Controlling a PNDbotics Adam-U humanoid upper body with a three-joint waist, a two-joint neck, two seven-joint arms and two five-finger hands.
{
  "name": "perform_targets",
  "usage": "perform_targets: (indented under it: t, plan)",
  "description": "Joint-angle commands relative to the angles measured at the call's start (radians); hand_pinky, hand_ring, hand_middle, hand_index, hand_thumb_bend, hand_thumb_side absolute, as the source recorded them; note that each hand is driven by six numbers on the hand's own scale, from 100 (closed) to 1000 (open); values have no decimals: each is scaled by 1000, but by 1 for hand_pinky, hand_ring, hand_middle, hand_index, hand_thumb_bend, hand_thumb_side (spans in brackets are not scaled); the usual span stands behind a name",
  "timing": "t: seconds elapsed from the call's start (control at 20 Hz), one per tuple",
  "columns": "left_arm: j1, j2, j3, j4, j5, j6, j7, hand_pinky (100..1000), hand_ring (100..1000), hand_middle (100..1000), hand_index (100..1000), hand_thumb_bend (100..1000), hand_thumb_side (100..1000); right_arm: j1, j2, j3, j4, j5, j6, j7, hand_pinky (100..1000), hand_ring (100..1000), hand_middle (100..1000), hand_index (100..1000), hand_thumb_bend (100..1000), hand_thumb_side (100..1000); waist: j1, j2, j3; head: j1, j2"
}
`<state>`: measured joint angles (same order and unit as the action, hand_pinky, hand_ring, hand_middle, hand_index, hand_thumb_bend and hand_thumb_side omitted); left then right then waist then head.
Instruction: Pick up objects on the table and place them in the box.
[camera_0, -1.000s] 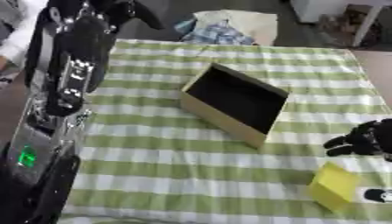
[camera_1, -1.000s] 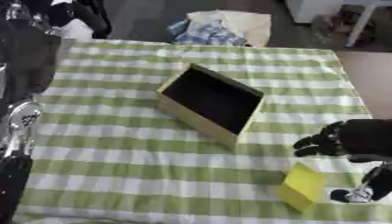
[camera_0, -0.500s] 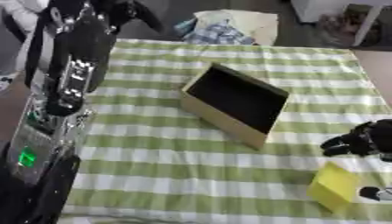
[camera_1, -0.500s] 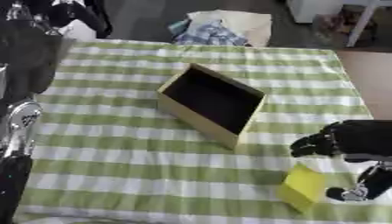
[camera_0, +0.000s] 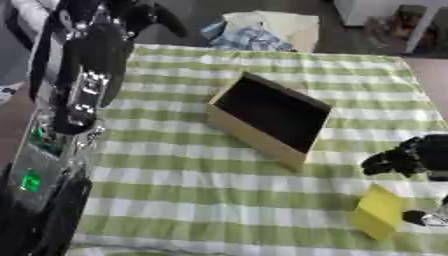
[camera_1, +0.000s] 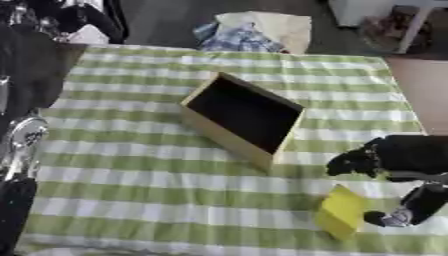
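You have one box (camera_1: 241, 117) on the table, open at the top with a dark inside and tan walls, sitting askew near the middle of the green-and-white checked cloth (camera_0: 175, 170). There is one yellow block (camera_1: 341, 211) to pick up, lying on the cloth near the front right corner, well apart from the box and outside it. Just beside the block, on its right, is the dark thumb of your right hand. Your right hand (camera_1: 372, 157) comes in from the right edge and hangs over the cloth between the box and the yellow block, its fingers curled down and inward with nothing in them; it touches neither the block nor the box. Your left arm (camera_0: 83, 75) rises along the left side of both views, and its hand, with dark fingers, is visible at the top left. Beyond the far edge of the table one heap of cloth (camera_0: 262, 30), blue-checked and cream, lies on the floor.
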<state>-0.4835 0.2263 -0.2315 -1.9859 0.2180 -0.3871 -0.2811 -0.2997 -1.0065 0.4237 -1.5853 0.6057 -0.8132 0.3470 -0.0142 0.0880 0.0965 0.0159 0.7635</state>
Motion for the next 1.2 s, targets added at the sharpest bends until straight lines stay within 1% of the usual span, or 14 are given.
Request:
perform_targets:
  t: [0.05,0.55,0.95,1.2]
  plan:
    - [-11,2,1,-14,-3,-1,-5,599,800,751,817,100,598,-13,-25,-6,-1,-19,-58,75,606,463,900,989,300,507,-3,-7,1,0,7]
    - [-10,5,-1,-14,-4,-1,-13,598,800,752,816,100,602,-8,-64,8,6,-45,-61,119,622,477,909,985,305,490,-6,-3,3,-2,7]
    - [-8,3,-1,-14,-4,3,-17,597,797,751,816,100,603,2,-85,1,2,-51,-59,113,635,486,913,981,312,474,-6,-5,-1,-2,7]
    - [-7,3,-1,-14,-4,5,-18,596,794,750,816,100,601,5,-91,0,3,-44,-59,103,632,486,913,981,301,481,-7,-5,-3,-3,7]
